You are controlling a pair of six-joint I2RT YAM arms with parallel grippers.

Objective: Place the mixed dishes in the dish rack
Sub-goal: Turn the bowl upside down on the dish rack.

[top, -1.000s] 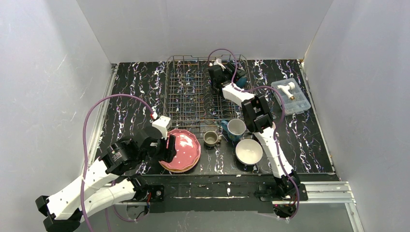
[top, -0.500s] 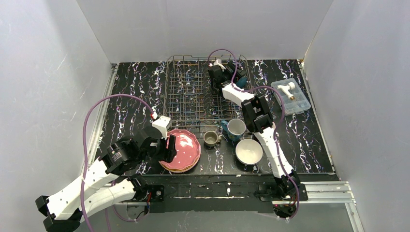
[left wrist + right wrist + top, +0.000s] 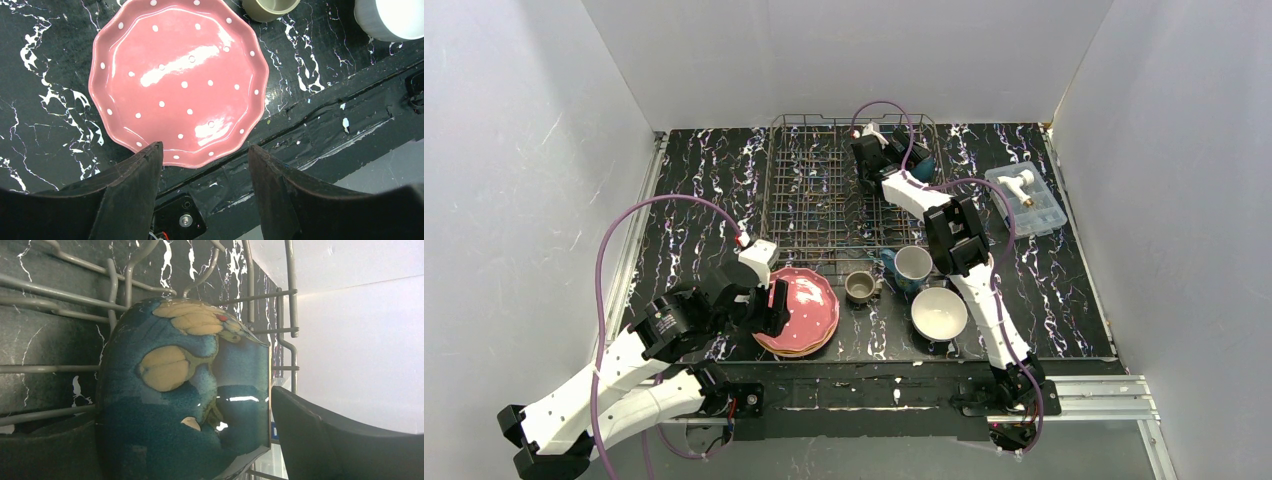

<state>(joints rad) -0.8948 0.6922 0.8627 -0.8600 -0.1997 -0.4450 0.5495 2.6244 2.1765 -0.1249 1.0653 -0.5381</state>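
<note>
- The left gripper (image 3: 202,150) hangs over the left edge of the pink plate (image 3: 180,82), jaws apart and holding nothing.
- The plate tops a small stack at lower centre of the counter (image 3: 694,200).
- The right gripper (image 3: 184,405) reaches into the dish rack (image 3: 824,190) at upper centre. Its jaws are spread wide around the teal bowl (image 3: 170,365), seemingly just clear of it.
- The bowl stands on edge among the wires.
- An olive mug (image 3: 860,287), a blue mug (image 3: 912,266) and a white bowl (image 3: 939,313) sit just below the rack.
</note>
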